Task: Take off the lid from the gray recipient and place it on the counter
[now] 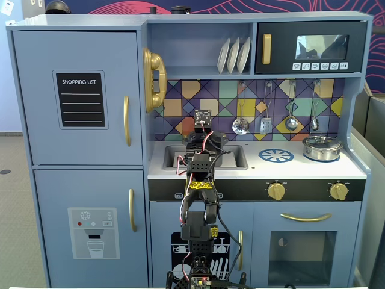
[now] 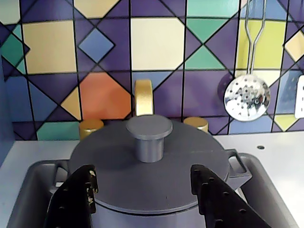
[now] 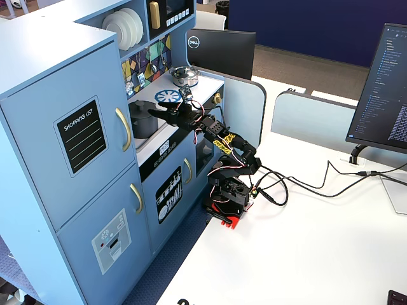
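The lid (image 2: pixel 147 175) sits flat on the gray recipient (image 3: pixel 144 118), its small knob upright in the centre, and the pot itself stands in the sink recess (image 2: pixel 33 190) of the counter (image 1: pixel 283 168). In the wrist view one side handle of the pot sticks out at the right, just inside the recess rim. The gripper (image 2: pixel 142 194) hangs just in front of the lid with its two black fingers spread wide, one on each side of the lid's near edge (neither touches the knob).

Behind the pot stand a gold faucet (image 2: pixel 144 97) and two gold taps against a tiled backsplash (image 2: pixel 156 42) of many colours, where a slotted spoon (image 2: pixel 247 97) hangs. Farther right on the white worktop lie the printed blue burner (image 1: pixel 276 155) and a shiny silver pot (image 1: pixel 322 147), well apart from the sink. The toy kitchen stands beside a white desk (image 3: pixel 305 254) carrying the arm's base, loose cables and a monitor (image 3: pixel 391 89).
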{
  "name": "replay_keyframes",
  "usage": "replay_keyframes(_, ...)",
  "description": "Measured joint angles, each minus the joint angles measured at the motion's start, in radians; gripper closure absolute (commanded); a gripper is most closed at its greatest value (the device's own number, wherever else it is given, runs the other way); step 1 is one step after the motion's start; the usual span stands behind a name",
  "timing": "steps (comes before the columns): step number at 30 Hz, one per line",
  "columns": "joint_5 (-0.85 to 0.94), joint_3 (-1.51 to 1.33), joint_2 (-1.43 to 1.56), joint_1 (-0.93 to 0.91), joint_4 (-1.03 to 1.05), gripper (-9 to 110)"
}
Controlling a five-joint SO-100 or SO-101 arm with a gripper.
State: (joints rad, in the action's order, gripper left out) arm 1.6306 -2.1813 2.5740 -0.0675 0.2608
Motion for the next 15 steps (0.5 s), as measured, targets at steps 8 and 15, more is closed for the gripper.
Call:
replay_keyframes(8,0.000,0.049,-0.158,0.000,-0.086,84)
replay_keyframes(15,-0.018,0.115,-0.298,0.000,-0.144,86)
